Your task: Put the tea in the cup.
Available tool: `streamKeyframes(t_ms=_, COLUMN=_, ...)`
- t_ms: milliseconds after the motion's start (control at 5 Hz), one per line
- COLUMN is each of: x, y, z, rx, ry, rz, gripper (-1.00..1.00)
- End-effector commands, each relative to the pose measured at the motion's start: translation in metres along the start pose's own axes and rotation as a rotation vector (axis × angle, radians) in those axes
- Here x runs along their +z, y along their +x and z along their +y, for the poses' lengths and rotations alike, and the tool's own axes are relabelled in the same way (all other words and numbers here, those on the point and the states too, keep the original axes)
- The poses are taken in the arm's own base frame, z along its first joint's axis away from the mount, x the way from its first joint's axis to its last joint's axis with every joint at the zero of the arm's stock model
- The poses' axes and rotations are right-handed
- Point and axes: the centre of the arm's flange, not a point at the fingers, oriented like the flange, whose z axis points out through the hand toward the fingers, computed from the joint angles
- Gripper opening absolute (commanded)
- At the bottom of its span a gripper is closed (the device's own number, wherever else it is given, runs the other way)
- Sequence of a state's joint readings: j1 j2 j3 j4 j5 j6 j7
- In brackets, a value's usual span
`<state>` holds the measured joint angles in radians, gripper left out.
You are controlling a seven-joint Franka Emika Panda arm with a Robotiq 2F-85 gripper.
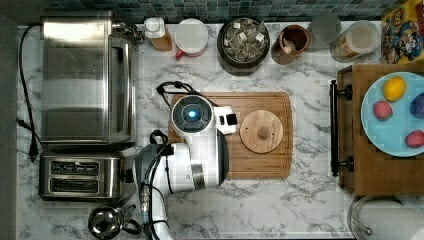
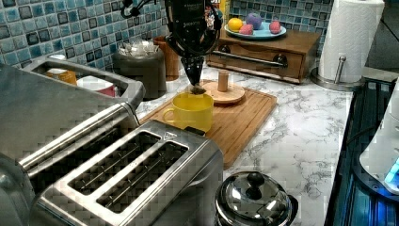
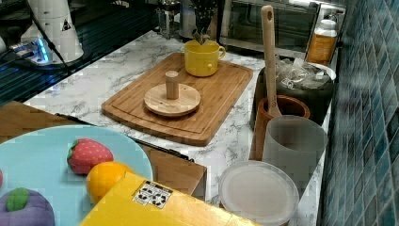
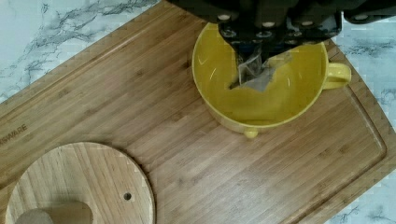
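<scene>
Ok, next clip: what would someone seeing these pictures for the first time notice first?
Probably the bright yellow cup on the wooden cutting board, with the gripper directly above it, shut on a tea bag hanging over the cup's mouth. Next, the round wooden lid lying beside the cup on the board, and the dark jar full of tea bags by the tiled wall.
</scene>
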<state>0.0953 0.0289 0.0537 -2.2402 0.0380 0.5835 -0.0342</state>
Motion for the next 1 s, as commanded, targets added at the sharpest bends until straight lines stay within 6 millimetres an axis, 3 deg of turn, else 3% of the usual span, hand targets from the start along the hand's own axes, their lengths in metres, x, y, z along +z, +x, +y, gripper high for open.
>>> streamKeyframes(t_ms=200, x=-0.023, y=0.002, z=-0.030, rx=-0.016, ry=0.064, rz=0.006, gripper=1.00)
streamKeyframes(t_ms=600, x=-0.040, y=0.000, z=-0.021, rx=-0.008, ry=0.095, rz=0.059, gripper=1.00)
streamKeyframes(t_ms=1000, x=-0.040, y=0.000, z=-0.021, rx=-0.008, ry=0.095, rz=0.059, gripper=1.00)
